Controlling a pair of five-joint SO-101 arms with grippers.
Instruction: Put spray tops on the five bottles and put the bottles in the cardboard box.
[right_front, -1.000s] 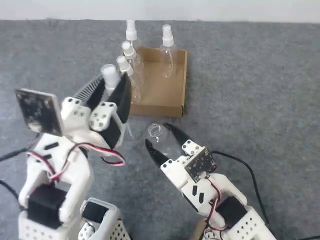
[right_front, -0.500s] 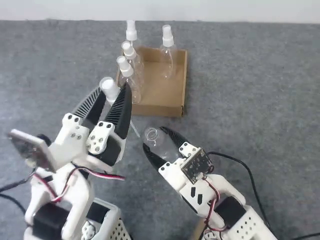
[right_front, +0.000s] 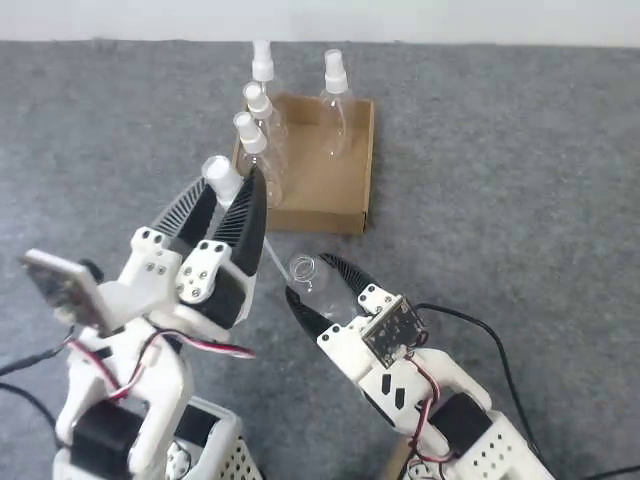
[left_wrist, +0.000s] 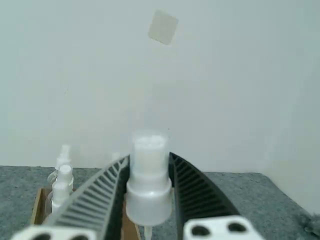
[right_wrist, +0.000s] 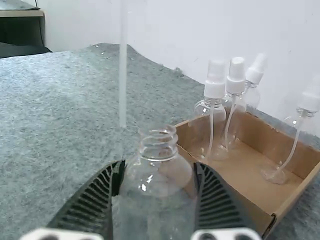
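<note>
Grey counter (right_front: 500, 150) seen with box (right_front: 322, 195) set on it. Four capped bottles (right_front: 336, 110) stood inside box, three along one wall, one apart. Left gripper (right_front: 232, 185) raised near box corner, fingers pinched on top (left_wrist: 148, 180); tube (right_wrist: 122, 65) hung from it, just beside open bottle mouth. Uncapped bottle (right_wrist: 156, 172) clamped between fingers of right gripper (right_front: 308, 277), outside box.

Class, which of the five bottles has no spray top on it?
The bottle in the right gripper: open neck, outside the cardboard box.
</note>
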